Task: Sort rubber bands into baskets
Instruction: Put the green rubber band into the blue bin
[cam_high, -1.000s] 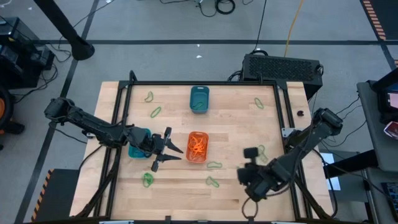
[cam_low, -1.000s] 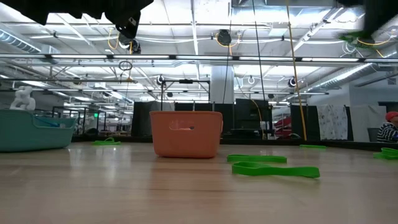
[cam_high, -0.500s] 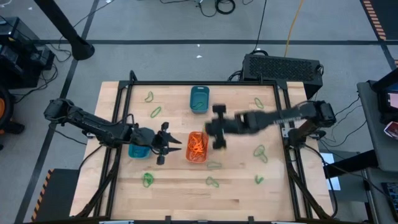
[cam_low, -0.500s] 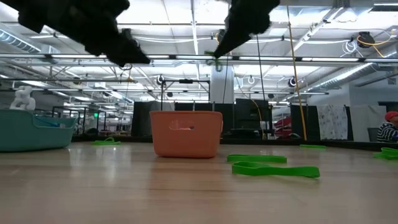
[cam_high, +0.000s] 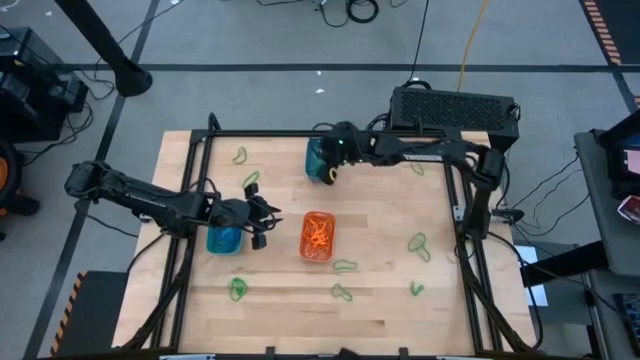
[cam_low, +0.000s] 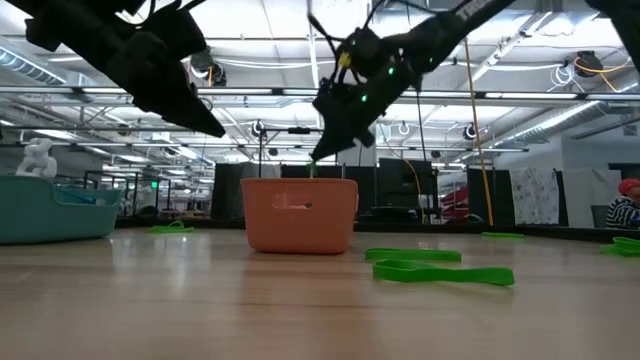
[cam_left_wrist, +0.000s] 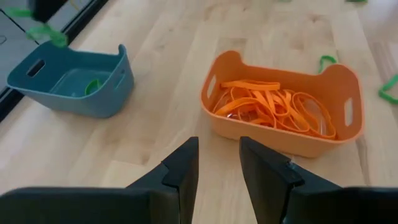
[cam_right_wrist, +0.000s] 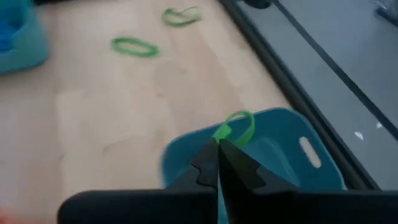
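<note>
Baskets first: we see three on the wooden table (cam_high: 380, 300). Dark teal basket (cam_high: 320, 160) sits near the far edge, orange basket (cam_high: 317, 236) mid-table, turquoise basket (cam_high: 224, 239) just left of it, partly under the left arm.

Right arm stretches from the right side across the far edge, nearly flat, ending at the dark teal basket. Right gripper (cam_right_wrist: 217, 145) is pinched tight on a green rubber band (cam_right_wrist: 236, 126), loop sticking up past the fingertips, right above the teal basket's open top.

Left arm reaches in from the left edge, low over the turquoise basket. Left gripper (cam_left_wrist: 216, 163) has its jaws parted with nothing between them, pointing at the orange basket from just beside it.

Orange basket holds a pile of orange bands (cam_left_wrist: 273, 106). One green band (cam_left_wrist: 91, 86) lies inside the dark teal basket. Loose green bands (cam_high: 345, 265) lie scattered on the table: near edge, right side, far-left corner.
</note>
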